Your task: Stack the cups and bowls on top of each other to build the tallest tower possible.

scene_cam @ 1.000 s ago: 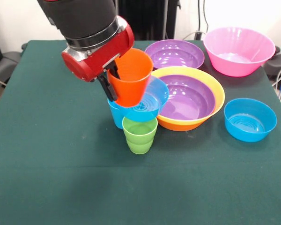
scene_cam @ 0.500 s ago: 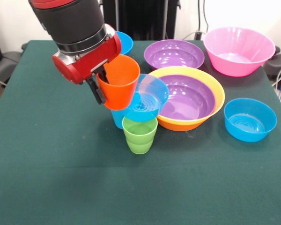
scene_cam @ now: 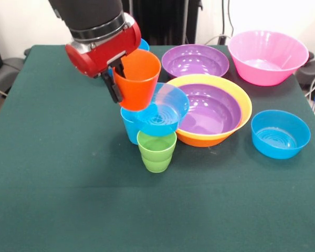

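My gripper (scene_cam: 118,79) is shut on the orange cup (scene_cam: 138,80), one finger inside its rim and one outside. The cup hangs tilted in the air, just above the light blue cup (scene_cam: 129,127). A small blue bowl (scene_cam: 161,113) leans tilted across the light blue cup and the green ridged cup (scene_cam: 157,152) in front of it. To their right, a purple bowl (scene_cam: 210,110) sits nested in the orange-yellow bowl (scene_cam: 244,107). Another purple bowl (scene_cam: 195,59) and the pink bowl (scene_cam: 268,56) stand at the back. A second small blue bowl (scene_cam: 280,134) sits alone at the right.
The rim of a third blue bowl (scene_cam: 144,45) peeks out behind the red wrist. The green cloth table (scene_cam: 58,184) spreads to the left and front. Cables and dark gear lie past the table's right edge.
The gripper carried the orange cup to the left, then came back a little to the right. The cup still hangs above the light blue cup. Nothing else moved.
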